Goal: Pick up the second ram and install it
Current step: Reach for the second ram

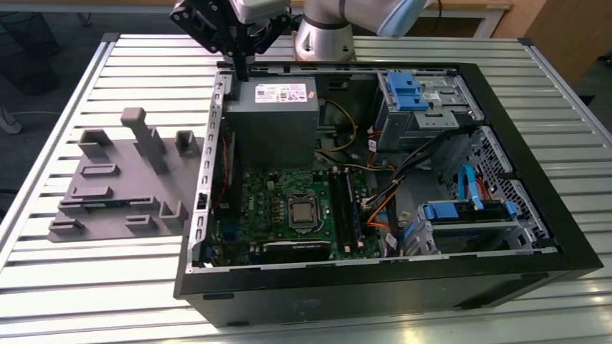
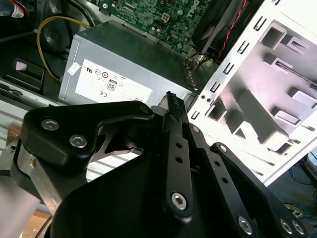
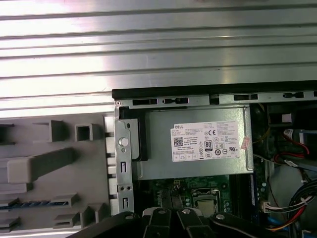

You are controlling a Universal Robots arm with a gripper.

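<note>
While my pincer (image 1: pixel 240 70) hung over the back corner of the computer case (image 1: pixel 383 287), just above the grey power supply (image 1: pixel 272 125), its fingers were drawn together with nothing between them. In the first wrist view, the memory stick (image 3: pixel 32 203) stood on edge in a slot of the grey holder (image 3: pixel 44 163). That holder lay on the slatted table (image 3: pixel 158 49) beside the case's outer wall, well apart from my pincer.
</note>
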